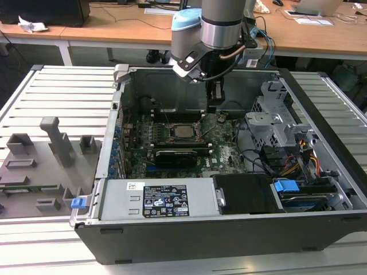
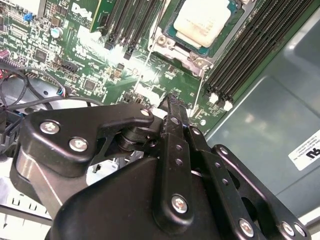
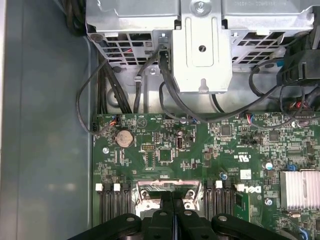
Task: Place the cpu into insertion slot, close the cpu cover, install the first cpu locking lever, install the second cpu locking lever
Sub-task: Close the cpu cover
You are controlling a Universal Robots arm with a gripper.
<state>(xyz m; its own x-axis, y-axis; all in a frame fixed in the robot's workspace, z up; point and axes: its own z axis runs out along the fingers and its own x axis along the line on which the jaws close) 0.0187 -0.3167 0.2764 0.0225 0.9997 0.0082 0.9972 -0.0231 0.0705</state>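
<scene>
**Desk:** Where is the cpu sitting right now?

**Operator:** I am seeing the cpu [image 2: 202, 21] lying flat in the insertion slot [image 2: 161, 37], with its dull silver top facing up and the slot's metal rim framing it. Long black memory slots [image 2: 245, 55] are running along both sides of it in the second wrist view.

**Desk:** And the gripper?

**Operator:** The gripper [image 2: 172, 100] is hanging over the green motherboard [image 1: 226, 146]. It is near the slot but apart from it, and it is not touching the chip. Its two black fingers [image 3: 162, 216] are pressing flat against each other, clenched with nothing between them. In the exterior view it is sitting to the exterior view's right of the chip, with the arm [image 1: 221, 23] reaching down into the open computer case [image 1: 229, 240].

**Desk:** What else are you getting around it?

**Operator:** In the first wrist view I am looking past the fingertips at a round coin battery [image 3: 124, 138] and a finned silver heatsink [image 3: 299, 189]. There is also a grey metal drive cage [image 3: 202, 45] with black cables looping under it. In the exterior view the black graphics card [image 1: 175, 156] is lying just in front of the slot. The labelled power supply [image 1: 155, 197] is sitting along the case's near wall. The case is resting on a slatted table [image 1: 57, 86], beside a grey fixture [image 1: 54, 140] at the exterior view's left.
</scene>
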